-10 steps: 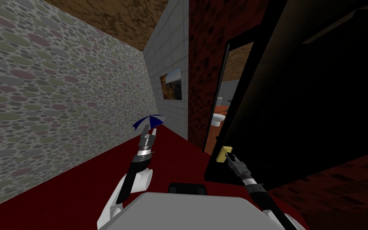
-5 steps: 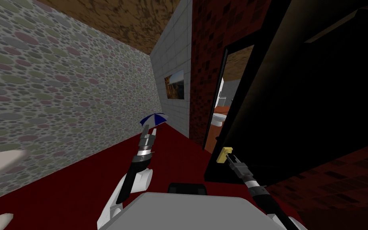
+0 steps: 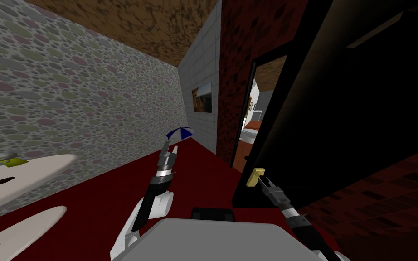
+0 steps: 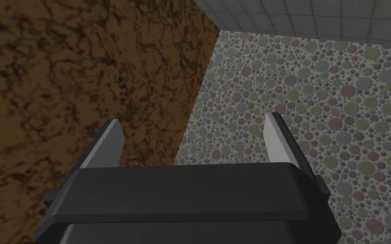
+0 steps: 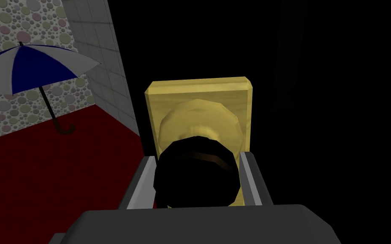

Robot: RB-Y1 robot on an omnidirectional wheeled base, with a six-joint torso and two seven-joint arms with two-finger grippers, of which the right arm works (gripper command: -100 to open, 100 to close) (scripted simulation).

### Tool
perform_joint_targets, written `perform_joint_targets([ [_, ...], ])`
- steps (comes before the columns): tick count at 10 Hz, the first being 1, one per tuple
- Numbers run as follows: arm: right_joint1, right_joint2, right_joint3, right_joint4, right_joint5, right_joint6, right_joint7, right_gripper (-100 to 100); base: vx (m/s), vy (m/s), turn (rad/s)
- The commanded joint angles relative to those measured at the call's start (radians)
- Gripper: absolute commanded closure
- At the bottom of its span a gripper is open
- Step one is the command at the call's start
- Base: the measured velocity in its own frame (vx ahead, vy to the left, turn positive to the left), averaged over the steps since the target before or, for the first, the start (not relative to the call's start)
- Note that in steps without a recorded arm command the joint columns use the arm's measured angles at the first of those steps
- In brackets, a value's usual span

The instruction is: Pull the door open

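Subject of the task: the black door (image 3: 348, 113), standing to the robot's right front. It is already ajar, and a narrow lit opening (image 3: 252, 122) shows between its free edge and the dark red brick wall. The right tool (image 3: 261, 180) is at the door's free edge, clenched on the dark round knob (image 5: 196, 178). Its two fingers (image 5: 245, 173) press the knob's sides just in front of a yellow backplate (image 5: 199, 93). The left tool (image 4: 193, 120) is held out over the red floor (image 3: 113, 195), well apart from the door, with its fingers spread and nothing between them. A blue and white umbrella (image 3: 179, 132) stands beyond it, near the far wall. Handling assessment: the door reads as a rigid hinged panel, probably fairly heavy, which will not flex and can move only along its hinge arc. The knob is the only evident hold. Being at the free edge, it gives the best leverage. It looks smooth and round, so thin blade fingers could slide off if the pull runs straight back instead of following the arc. The grip appears seated near the knob's widest part. A hold closer to the backplate, behind the bulge, would be more secure. The step in hand is judged to be the pull itself, partly done. The main risks are slippage and the door's edge meeting the robot's base.
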Motion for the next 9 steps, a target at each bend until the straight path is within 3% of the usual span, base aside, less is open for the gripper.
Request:
perform_joint_targets([
  [1, 0.006, -0.013, 0.001, 0.002, 0.002, -0.021, -0.013, 100, -0.171, -0.081, 0.11],
  [2, 0.004, -0.006, 0.004, 0.003, 0.003, -0.01, -0.007, 100, -0.075, -0.034, 0.036],
  [9, 0.013, -0.057, 0.022, 0.039, 0.027, -0.09, -0.062, 100, -0.186, -0.062, 0.12],
])
